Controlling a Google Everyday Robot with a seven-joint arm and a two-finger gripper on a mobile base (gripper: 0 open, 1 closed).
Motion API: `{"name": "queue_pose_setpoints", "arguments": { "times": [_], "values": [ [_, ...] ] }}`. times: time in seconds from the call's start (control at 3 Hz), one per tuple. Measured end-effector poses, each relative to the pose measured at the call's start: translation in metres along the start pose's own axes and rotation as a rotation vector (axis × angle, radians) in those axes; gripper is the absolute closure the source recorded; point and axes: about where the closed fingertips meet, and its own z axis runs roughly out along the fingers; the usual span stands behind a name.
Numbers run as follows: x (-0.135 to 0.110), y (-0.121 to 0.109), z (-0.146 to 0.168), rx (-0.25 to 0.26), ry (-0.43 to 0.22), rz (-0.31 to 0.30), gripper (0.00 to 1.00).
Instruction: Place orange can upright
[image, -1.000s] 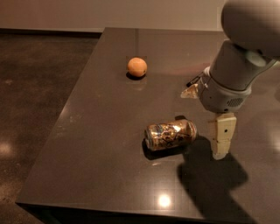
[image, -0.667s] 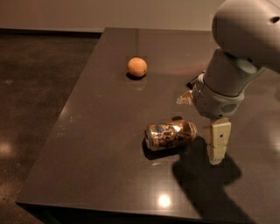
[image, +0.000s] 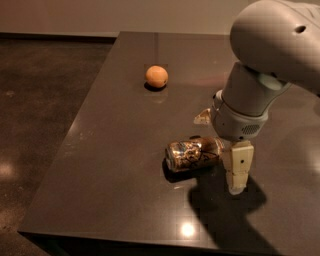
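We see 1 robot arm reaching down over a dark table (image: 100, 170). Its gripper (image: 238, 170) hangs low, close to the table top. The jaws are wide open, and nothing is visibly held.

The orange can (image: 194, 152) lies on its side on the table, immediately to the picture's left of the jaws. Its far end sits just beside the gripper, perhaps touching; we cannot tell which. The can's long axis runs roughly flat across the picture, from its round end face on the left towards the jaws on the right, rising slightly on the gripper side. So the can points end-on at the jaws rather than lying across them.

We judge that the jaws need to straddle the can's body before it can be lifted and tipped onto its base.

1 round orange fruit (image: 156, 76) rests well away from the jaws, further back on the table.
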Motion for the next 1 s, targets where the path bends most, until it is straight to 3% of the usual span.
{"name": "queue_pose_setpoints", "arguments": {
  "times": [0.33,0.67,1.0],
  "values": [
    [-0.008,-0.001,0.001,0.01,-0.006,0.012,0.0],
    [-0.015,-0.002,0.003,0.015,-0.01,0.018,0.15],
    [-0.019,-0.002,0.005,0.013,-0.007,0.019,0.38]
  ]
}}
